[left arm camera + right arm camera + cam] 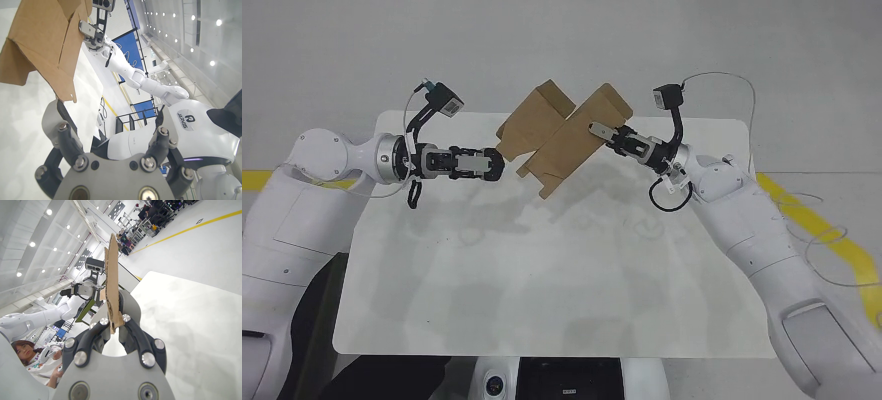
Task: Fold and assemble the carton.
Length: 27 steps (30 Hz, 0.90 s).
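Robot lab hall: yellow floor line [189,230], workstations [145,228].

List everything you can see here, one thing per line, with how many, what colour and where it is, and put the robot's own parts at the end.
carton: one, brown cardboard, partly unfolded, held up over the table's far edge between the two grippers
table: one, white, under both arms
floor line: two stretches, yellow, on the floor either side of the table
left gripper: one, black and grey, open, at one corner of the carton
right gripper: one, black and grey, shut on a carton flap on the opposite side
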Tool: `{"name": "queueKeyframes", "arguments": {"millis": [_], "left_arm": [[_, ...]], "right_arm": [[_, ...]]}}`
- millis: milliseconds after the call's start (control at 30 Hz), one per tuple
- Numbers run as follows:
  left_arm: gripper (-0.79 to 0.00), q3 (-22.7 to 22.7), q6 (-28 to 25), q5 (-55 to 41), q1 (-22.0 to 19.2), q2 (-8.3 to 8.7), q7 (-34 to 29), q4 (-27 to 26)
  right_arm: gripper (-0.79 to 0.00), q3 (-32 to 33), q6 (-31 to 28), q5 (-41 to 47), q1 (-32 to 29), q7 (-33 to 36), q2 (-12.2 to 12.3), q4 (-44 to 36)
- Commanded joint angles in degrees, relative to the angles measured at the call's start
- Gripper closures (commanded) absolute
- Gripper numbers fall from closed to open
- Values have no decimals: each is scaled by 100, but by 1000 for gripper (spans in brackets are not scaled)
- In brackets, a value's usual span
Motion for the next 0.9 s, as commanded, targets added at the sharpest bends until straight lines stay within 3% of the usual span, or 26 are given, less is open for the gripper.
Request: {"name": "queueKeyframes", "arguments": {"millis": [0, 333, 400, 433, 600, 867], "left_arm": [[-785, -36, 20, 20, 25, -5, 22, -20], [-776, 0, 347, 228, 24, -111, 364, 98], [-576, 9, 390, 220, 9, -136, 374, 144], [-536, 14, 410, 224, 4, -148, 375, 169], [-505, 39, 538, 240, -15, -203, 355, 302], [-332, 135, 753, 886, -85, -268, 501, 511]], "right_arm": [[0, 9, -9, -8, -13, 23, -10, -25], [0, 16, 16, -11, -68, 126, -87, -204], [0, 26, 4, -9, -71, 149, -100, -208], [0, 33, 1, -7, -71, 160, -105, -202], [0, 65, -11, -9, -81, 217, -131, -171], [0, 121, -4, -40, -89, 282, -166, -134]]}}
